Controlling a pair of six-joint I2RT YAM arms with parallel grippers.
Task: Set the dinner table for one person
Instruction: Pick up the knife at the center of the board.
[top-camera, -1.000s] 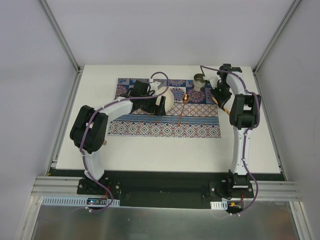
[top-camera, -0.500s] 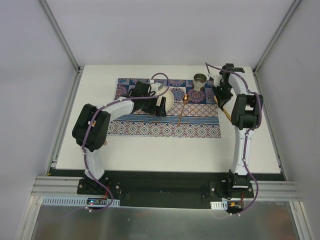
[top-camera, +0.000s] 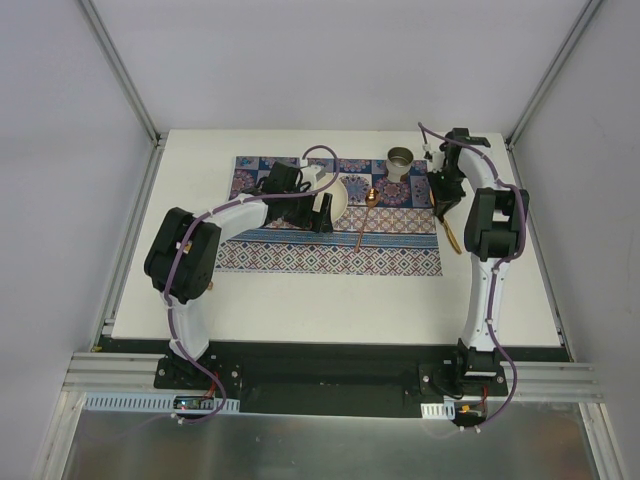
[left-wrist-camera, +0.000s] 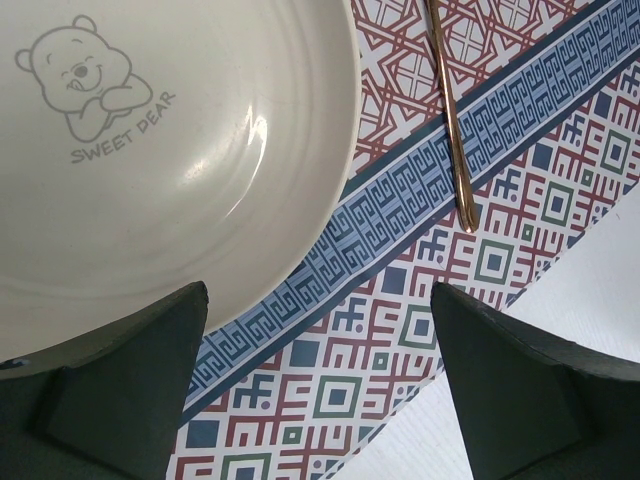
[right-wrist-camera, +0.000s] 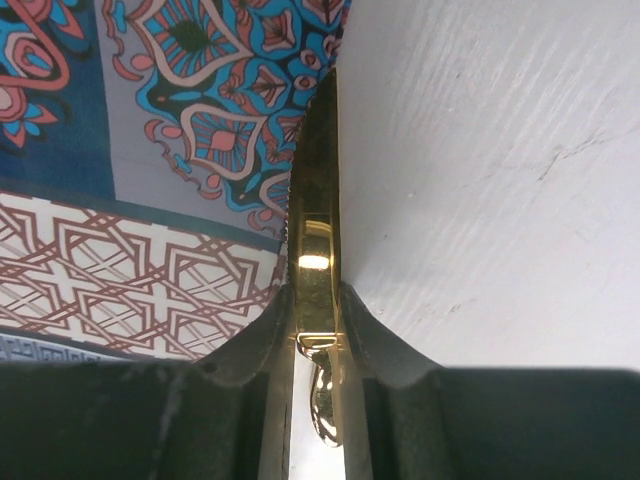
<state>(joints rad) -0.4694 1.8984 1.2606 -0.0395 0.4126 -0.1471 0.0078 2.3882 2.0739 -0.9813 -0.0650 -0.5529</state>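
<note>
The right pincer (right-wrist-camera: 315, 305) grips a thin gold utensil (right-wrist-camera: 313, 210) edge-on. So slim a hold could twist or slip, dropping it askew by the mat (right-wrist-camera: 150, 150). The left pincer (left-wrist-camera: 320, 350) hangs wide open over the plate (left-wrist-camera: 200, 170). The bench (right-wrist-camera: 480, 150) lies beneath both, filling that frame's right.

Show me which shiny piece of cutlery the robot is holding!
The gold one at the right edge of the mat, pinched between the right fingers. The copper spoon lies free on the mat.
</note>
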